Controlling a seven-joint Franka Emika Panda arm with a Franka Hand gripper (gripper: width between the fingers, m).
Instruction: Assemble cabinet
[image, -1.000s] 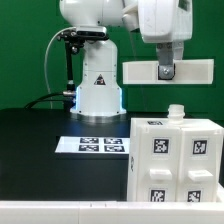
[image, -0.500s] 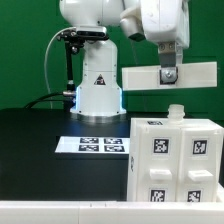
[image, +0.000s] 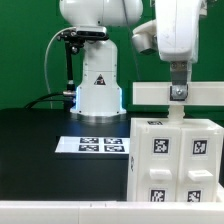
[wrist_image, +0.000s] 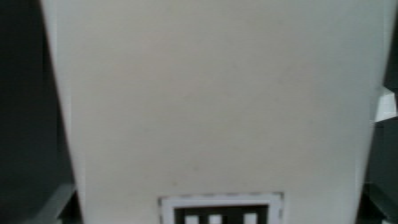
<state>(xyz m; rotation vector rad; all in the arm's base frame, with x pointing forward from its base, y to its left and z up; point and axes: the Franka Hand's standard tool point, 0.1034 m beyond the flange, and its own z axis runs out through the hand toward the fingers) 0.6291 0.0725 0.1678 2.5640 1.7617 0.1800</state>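
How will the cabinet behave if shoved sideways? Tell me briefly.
The cabinet looks stiff, since it is a boxy body of white plastic. It sits flat and broad on the black table, so it would probably slide rather than tip. Its smooth faces could be slippery to grip.

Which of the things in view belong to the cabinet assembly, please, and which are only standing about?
Part of the job:
- the cabinet, the tagged white box at the exterior view's right
- the flat white panel held over it
- the pincer gripping that panel

Not part of it:
- the marker board lying on the black table
- the robot base with the triangle sticker
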